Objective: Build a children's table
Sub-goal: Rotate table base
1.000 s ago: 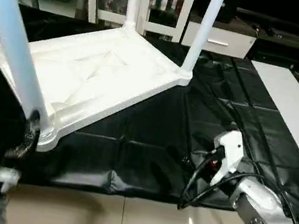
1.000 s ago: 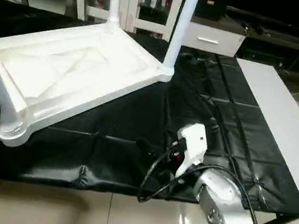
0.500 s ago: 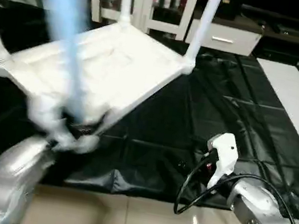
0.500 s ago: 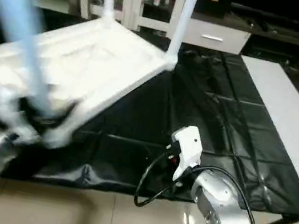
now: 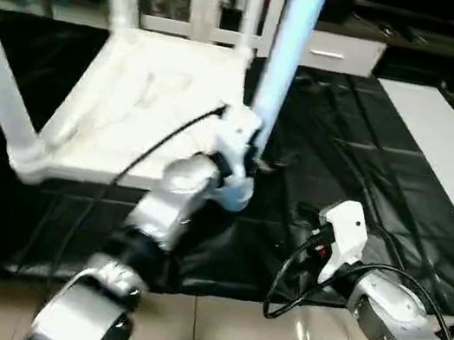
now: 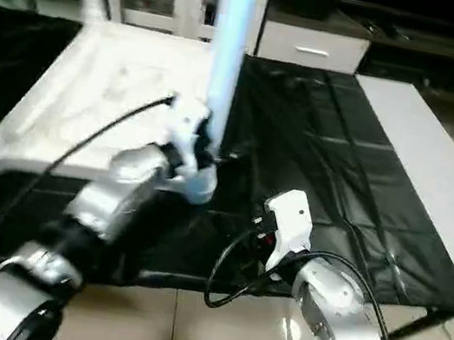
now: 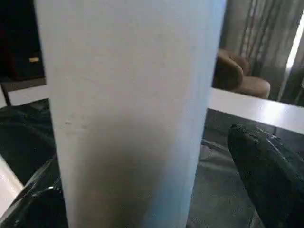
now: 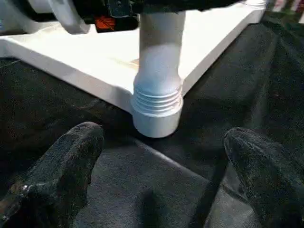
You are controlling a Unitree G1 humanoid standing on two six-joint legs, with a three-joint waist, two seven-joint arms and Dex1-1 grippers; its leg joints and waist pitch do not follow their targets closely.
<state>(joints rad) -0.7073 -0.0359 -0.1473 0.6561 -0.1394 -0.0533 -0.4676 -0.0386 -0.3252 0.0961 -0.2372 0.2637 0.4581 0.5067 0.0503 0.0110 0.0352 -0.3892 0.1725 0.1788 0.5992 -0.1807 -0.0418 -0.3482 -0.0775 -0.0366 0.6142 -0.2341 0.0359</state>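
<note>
Four legs stand up from the inverted tabletop [image 5: 145,111] on the black-covered table [image 5: 361,158], tops cut off. Left pincer [image 5: 242,159] is around the near leg [image 5: 280,56], fingers spread, contact obscured. Right pincer [image 8: 161,171] gapes empty. No legible markings.

a: what stands closest in the left wrist view?

b: a broad white round plastic table leg [image 7: 128,114], upright, running from top edge to bottom.

a: and beside it?

b: one rounded black gripper finger [image 7: 268,173], apart from the leg. behind lie the wrinkled black cover [image 7: 213,190], a white ledge [image 7: 256,109] and a brown armchair [image 7: 237,76].
</note>
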